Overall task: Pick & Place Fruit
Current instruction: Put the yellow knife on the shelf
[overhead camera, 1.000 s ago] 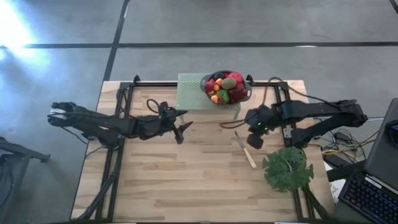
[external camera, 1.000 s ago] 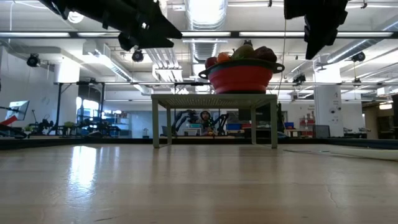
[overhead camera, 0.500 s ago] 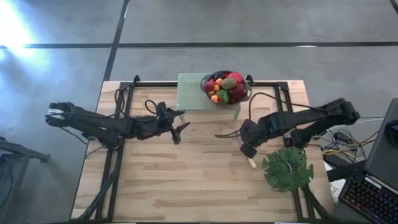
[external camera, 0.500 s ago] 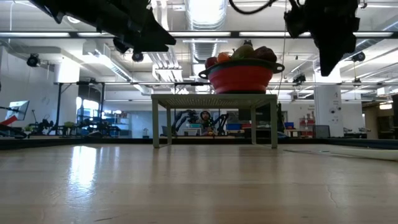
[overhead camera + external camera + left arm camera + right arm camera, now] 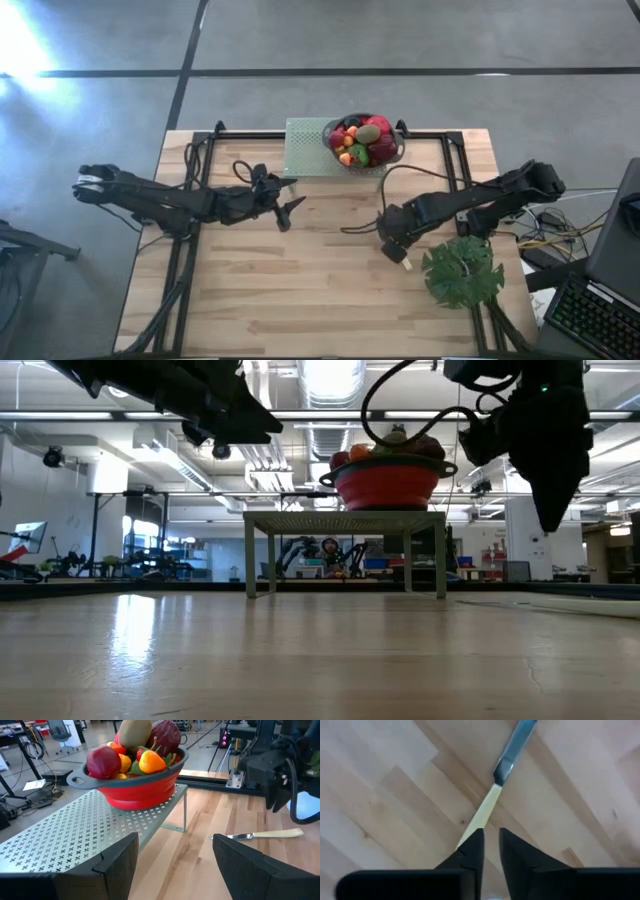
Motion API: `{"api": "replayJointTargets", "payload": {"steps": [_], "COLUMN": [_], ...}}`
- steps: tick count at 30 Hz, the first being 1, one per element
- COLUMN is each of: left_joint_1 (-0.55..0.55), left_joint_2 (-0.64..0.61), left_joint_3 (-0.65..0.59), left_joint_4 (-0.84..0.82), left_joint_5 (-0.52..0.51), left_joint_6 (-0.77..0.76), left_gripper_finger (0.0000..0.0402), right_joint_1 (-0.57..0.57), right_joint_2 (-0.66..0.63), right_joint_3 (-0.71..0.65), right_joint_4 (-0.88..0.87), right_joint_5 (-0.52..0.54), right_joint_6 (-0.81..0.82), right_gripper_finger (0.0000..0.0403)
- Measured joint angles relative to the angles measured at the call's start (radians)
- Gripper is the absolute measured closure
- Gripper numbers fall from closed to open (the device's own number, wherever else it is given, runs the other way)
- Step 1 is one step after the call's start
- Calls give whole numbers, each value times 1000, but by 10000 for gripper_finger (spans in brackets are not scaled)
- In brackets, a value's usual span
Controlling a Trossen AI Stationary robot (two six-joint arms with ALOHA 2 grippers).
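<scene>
The toy fruits [image 5: 365, 140] lie heaped in a red bowl [image 5: 390, 480] on a green perforated stand [image 5: 305, 148] at the table's far edge. In the left wrist view the fruits [image 5: 135, 750] show close ahead. My left gripper [image 5: 290, 208] hovers open to the stand's left and near side, well above the table. My right gripper [image 5: 393, 250] hangs over the pale-handled knife [image 5: 492, 795], its fingers only a narrow gap apart. In the low view my right gripper [image 5: 553, 520] is off the tabletop.
The knife [image 5: 265, 834] lies flat on the wood near the stand's right side, and its handle end [image 5: 404, 264] shows past my right gripper. A big green potted plant stands near the right edge. Bare wood spans the table's near half.
My right gripper has moved toward the table's near side and come down over the knife, now covering most of it in the high view. My left gripper has drawn slightly toward the left edge. The fruit, bowl and knife have stayed put.
</scene>
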Motion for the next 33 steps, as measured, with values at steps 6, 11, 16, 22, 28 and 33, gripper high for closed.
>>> {"api": "replayJointTargets", "payload": {"steps": [6,11,16,22,28,33], "left_joint_1": [0,0,0,0,0,0], "left_joint_2": [0,0,0,0,0,0], "left_joint_3": [-1,-2,-2,-2,-3,-3], "left_joint_4": [-5,-5,-5,-5,-4,-4], "left_joint_5": [0,0,0,0,0,0], "left_joint_6": [-1,-1,-1,-1,-2,-1], "left_gripper_finger": [140,140,140,140,140,140], "right_joint_1": [32,53,57,57,57,57], "right_joint_2": [11,8,11,11,41,88], "right_joint_3": [-36,-91,-143,-217,-247,-256], "right_joint_4": [24,119,204,290,346,357], "right_joint_5": [-14,-33,-48,-19,13,17], "right_joint_6": [43,66,69,94,107,104], "right_gripper_finger": [289,243,212,202,218,232]}}
